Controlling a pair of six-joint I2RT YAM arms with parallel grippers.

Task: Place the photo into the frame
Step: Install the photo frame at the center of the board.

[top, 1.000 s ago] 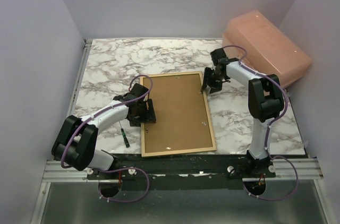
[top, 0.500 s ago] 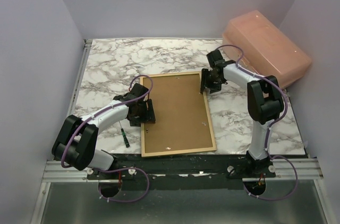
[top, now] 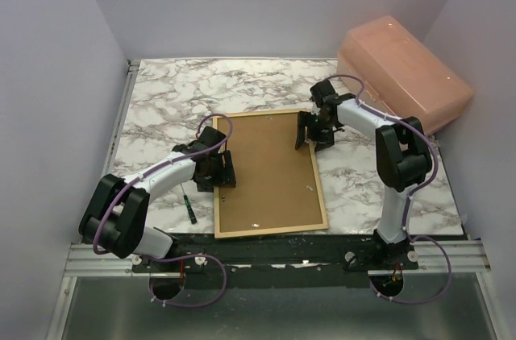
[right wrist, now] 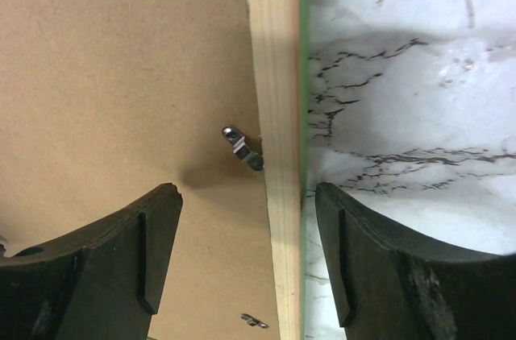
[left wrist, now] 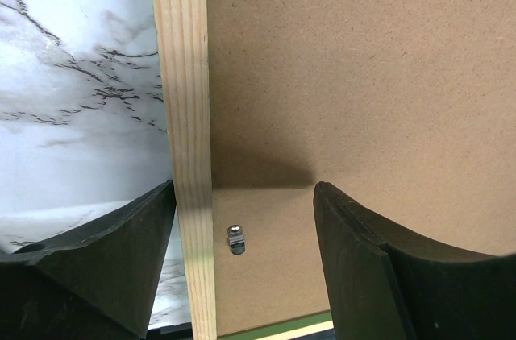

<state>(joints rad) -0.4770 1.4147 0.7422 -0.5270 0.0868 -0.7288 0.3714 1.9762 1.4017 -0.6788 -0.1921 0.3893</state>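
Note:
The frame (top: 320, 188) lies face-down on the table, its pale wood back up, with a brown backing board (top: 266, 171) filling it. The photo is hidden. My left gripper (top: 219, 171) is open and straddles the left rail (left wrist: 184, 114), one finger over marble and the other over the board (left wrist: 363, 74). A small metal clip (left wrist: 235, 239) sits between its fingers. My right gripper (top: 310, 134) is open near the top right corner and straddles the right rail (right wrist: 278, 74). A turn clip (right wrist: 243, 149) sits just ahead of it. A thin green edge (right wrist: 303, 74) shows along that rail.
A salmon plastic box (top: 403, 70) stands at the back right, close behind the right arm. A small green-handled screwdriver (top: 189, 207) lies left of the frame under the left arm. The marble table (top: 177, 98) is walled on three sides.
My right gripper has moved left from the frame's outer corner onto its right rail, and its jaws have spread wider. The left arm has held still.

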